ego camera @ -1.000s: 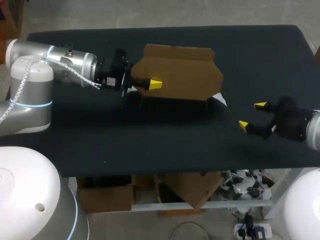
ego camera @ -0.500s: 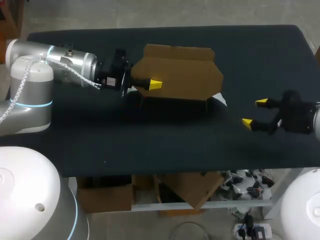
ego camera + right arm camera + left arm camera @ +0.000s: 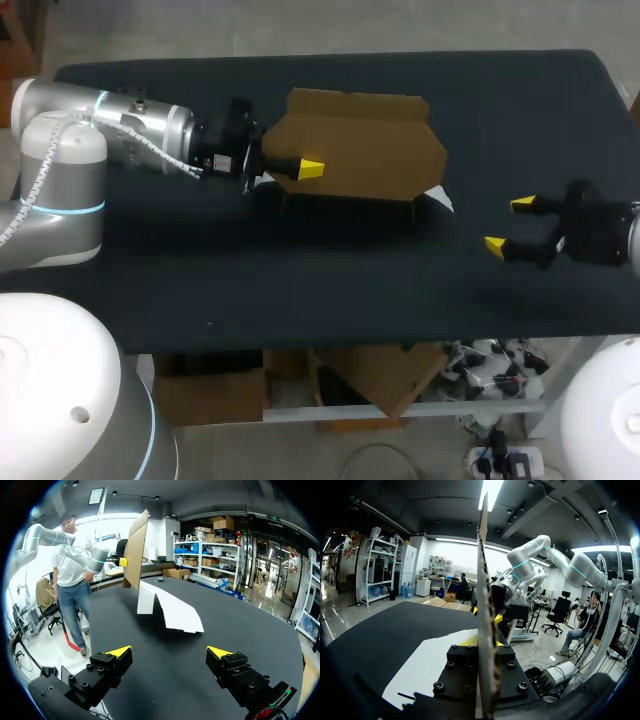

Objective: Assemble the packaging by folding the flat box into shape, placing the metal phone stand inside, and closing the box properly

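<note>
One flat brown cardboard box [image 3: 360, 150] sits clamped in left end effector [image 3: 306, 170]; right end effector [image 3: 507, 224] gapes.

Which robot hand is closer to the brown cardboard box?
The left one. The left gripper is clamped on the cardboard box at its left edge. The right gripper hangs open off to the box's right, not touching it.
</note>
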You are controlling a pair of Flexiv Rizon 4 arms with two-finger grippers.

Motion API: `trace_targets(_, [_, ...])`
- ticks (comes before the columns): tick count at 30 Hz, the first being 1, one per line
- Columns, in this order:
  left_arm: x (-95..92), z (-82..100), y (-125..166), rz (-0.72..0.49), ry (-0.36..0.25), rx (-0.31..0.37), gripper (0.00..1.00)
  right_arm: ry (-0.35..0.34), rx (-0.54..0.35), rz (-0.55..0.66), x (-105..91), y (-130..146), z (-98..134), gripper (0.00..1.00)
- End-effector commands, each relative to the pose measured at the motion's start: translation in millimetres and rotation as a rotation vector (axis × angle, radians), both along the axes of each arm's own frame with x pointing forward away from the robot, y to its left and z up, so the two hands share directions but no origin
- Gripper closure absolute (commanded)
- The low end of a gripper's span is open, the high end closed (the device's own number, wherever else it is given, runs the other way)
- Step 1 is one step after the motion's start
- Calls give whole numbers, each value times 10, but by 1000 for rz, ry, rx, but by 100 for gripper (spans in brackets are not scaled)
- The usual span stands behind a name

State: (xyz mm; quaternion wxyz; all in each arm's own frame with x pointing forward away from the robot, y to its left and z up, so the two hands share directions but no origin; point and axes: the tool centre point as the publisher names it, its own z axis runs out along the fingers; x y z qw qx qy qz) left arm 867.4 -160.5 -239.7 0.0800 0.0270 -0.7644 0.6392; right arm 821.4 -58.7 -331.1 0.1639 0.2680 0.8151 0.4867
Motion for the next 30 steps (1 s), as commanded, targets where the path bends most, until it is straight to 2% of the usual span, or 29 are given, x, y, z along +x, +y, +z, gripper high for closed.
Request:
trace_targets(1, [14,23,29,-1,-4,1,100,-9,-3,-3,-37,4,17,0])
trace_targets(13, [-53,208,62,10,-32,20,100,-43,-26,31,-136,-32,25,0])
trace_targets(30, [-91,437,48,43,-32,-1,100,-88,-39,76,-202,-135,64,0])
